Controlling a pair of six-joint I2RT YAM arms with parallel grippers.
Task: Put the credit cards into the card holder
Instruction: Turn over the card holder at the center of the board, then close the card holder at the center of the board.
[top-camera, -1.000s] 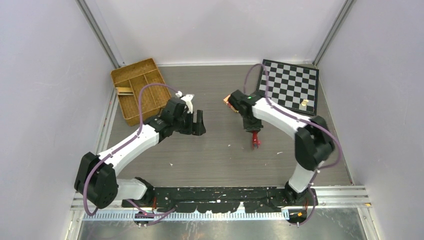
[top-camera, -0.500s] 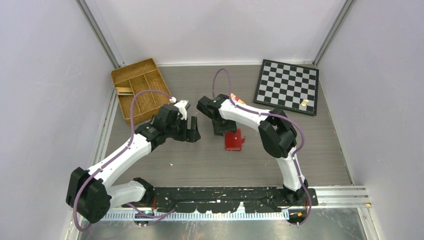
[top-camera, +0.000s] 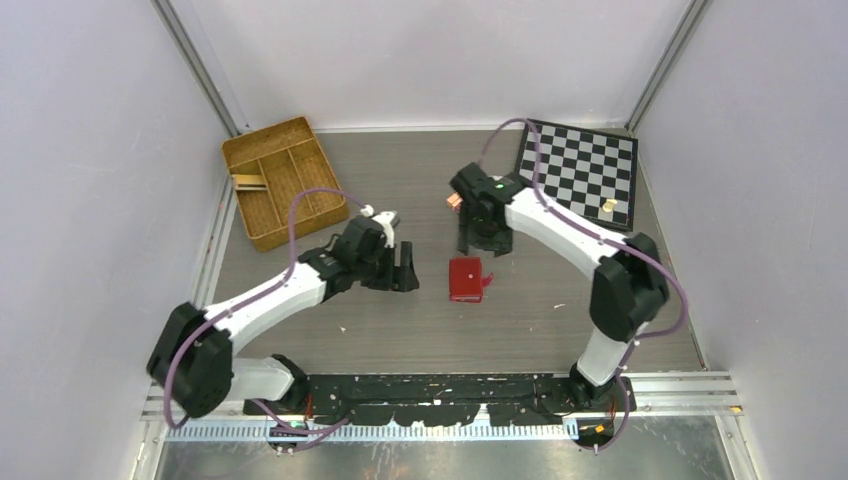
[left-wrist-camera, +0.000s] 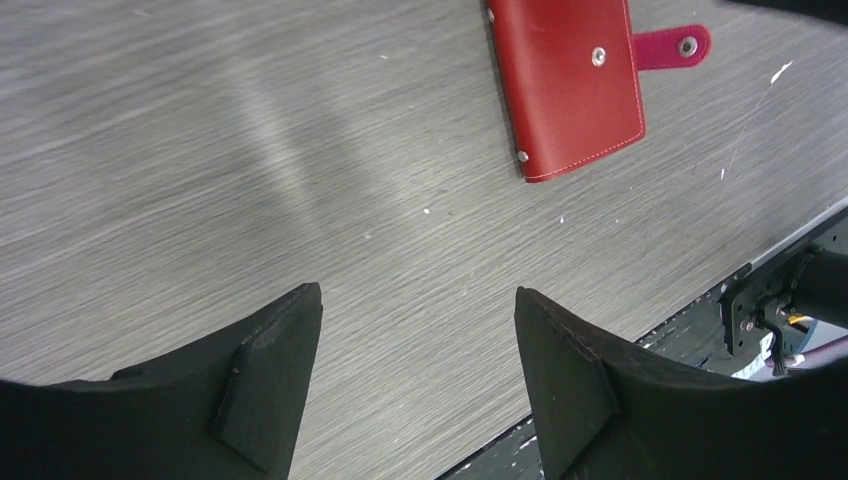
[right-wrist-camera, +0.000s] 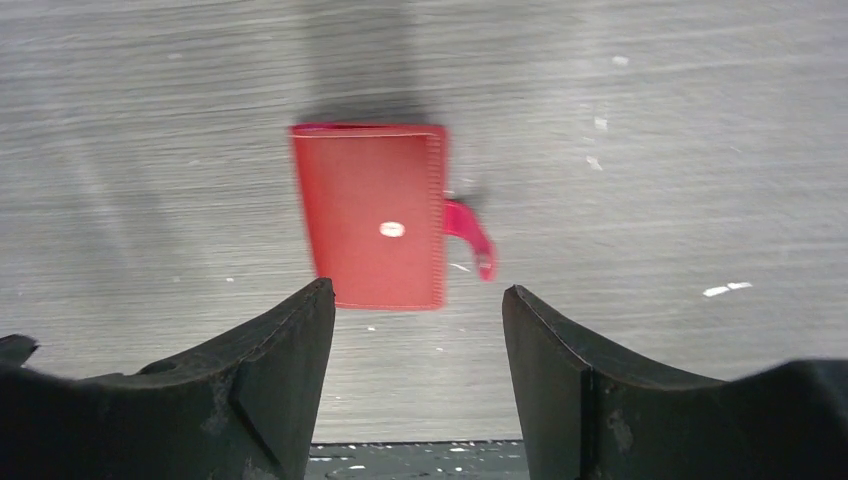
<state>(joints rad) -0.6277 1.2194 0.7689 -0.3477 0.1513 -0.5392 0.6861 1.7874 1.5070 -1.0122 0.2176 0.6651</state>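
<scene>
Black-fingered and spread wide, your left claw (top-camera: 403, 268) (left-wrist-camera: 415, 300) and right claw (top-camera: 487, 240) (right-wrist-camera: 418, 290) hold nothing.
The dark-red card holder (top-camera: 466, 279) (left-wrist-camera: 565, 85) (right-wrist-camera: 370, 215) lies flat and folded on the grey desk (top-camera: 400, 330), snap tab loose, just nearer you than the right claw and near the left, touching neither; wicker tray (top-camera: 275, 180) and chessboard (top-camera: 575, 170) sit further back.

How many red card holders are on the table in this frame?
1. The card holder lies folded on the table, near its middle, snap tab loose. Another could hide under the right arm.
</scene>
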